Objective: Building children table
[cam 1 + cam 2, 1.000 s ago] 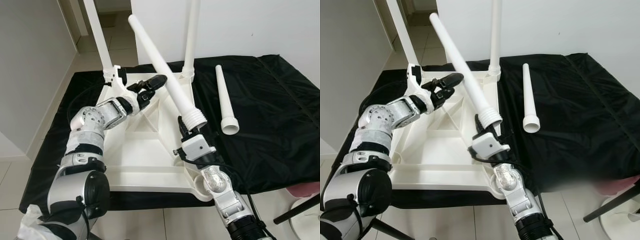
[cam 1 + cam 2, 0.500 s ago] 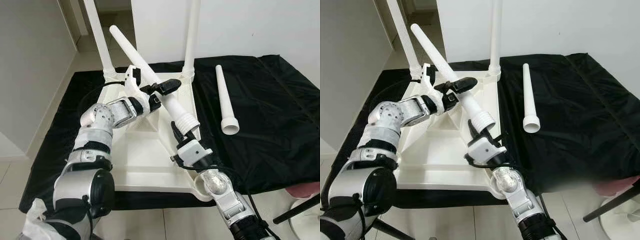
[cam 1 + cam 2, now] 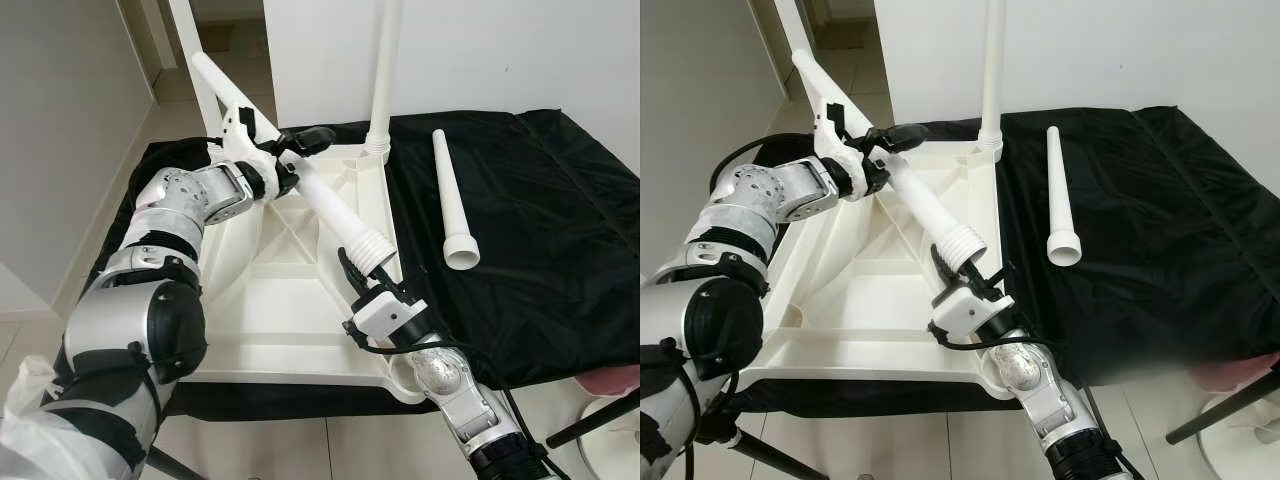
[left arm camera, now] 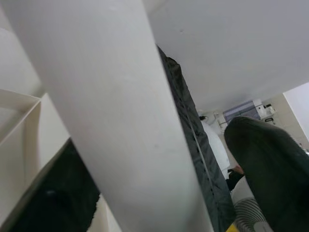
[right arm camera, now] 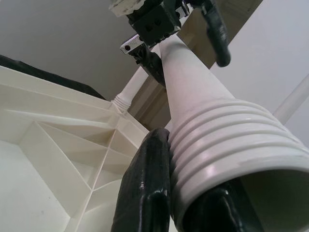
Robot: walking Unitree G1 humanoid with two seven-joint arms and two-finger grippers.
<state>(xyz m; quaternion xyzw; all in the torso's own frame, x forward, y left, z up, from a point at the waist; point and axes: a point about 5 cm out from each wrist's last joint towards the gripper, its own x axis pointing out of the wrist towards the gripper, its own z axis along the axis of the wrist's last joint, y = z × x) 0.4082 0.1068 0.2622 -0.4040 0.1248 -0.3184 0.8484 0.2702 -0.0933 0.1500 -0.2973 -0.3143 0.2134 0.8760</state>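
The white children's table point(image 3: 290, 300) lies upside down on a black cloth point(image 3: 560, 230). Two white legs point(image 3: 385, 70) stand screwed into its far corners. A third leg point(image 3: 325, 205) slants over the underside, tip toward the far left. My right gripper point(image 3: 358, 272) is shut on that leg's ribbed thick end point(image 5: 227, 145), near the table's right rim, with one black finger point(image 5: 145, 183) against the ribs. My left gripper point(image 3: 292, 148) is open around the leg's upper shaft point(image 4: 111, 111). A fourth leg point(image 3: 450, 200) lies loose on the cloth to the right.
A white wall rises just behind the table. Tiled floor and a doorway lie at the far left. A pink object point(image 3: 610, 385) and a dark stand leg point(image 3: 595, 425) sit at the near right, off the cloth.
The held leg has swung its tip to the left and tilted lower. My left gripper moved toward the far left corner. The right gripper shifted slightly nearer.
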